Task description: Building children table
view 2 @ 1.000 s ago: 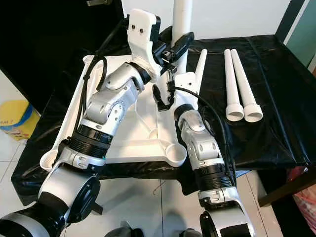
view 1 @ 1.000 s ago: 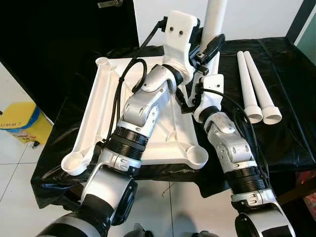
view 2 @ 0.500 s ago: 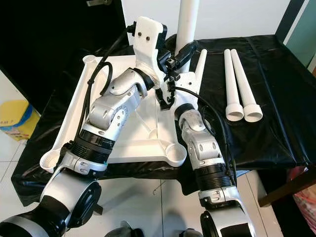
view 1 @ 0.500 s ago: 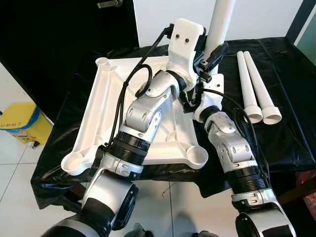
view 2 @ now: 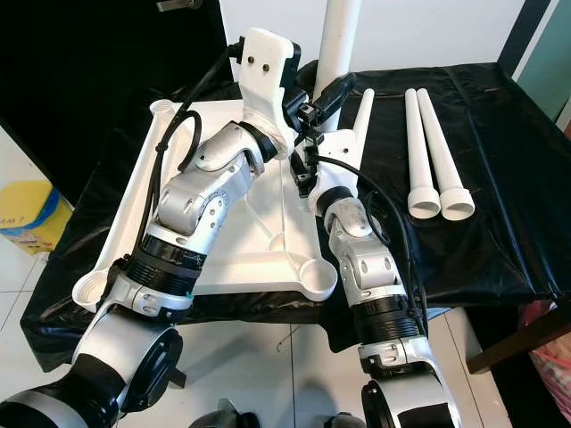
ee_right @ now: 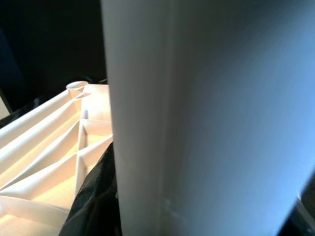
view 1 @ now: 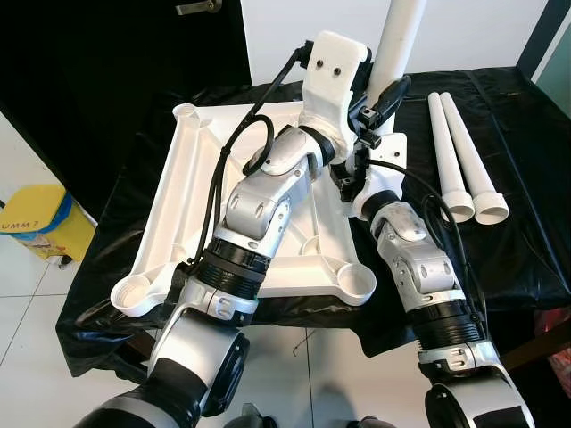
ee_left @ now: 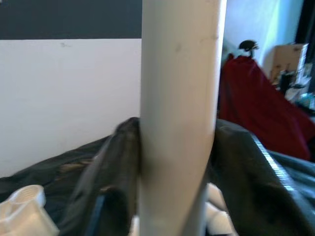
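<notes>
head views: I get bright, even light, sharp all over, no motion blur
glare: white tabletop [view 1: 192,192] slightly blown out
shadows: soft, black cloth [view 1: 508,152] swallows detail
left wrist view: leg [ee_left: 179,113] soft, background hazy
right wrist view: leg [ee_right: 206,118] very blurred, bluish cast, warm light on ribs lower left
edges: mild wide-angle stretch

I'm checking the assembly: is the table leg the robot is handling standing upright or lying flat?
Upright. The leg is held vertically by both grippers, while three more legs lie flat on the black cloth.
</notes>
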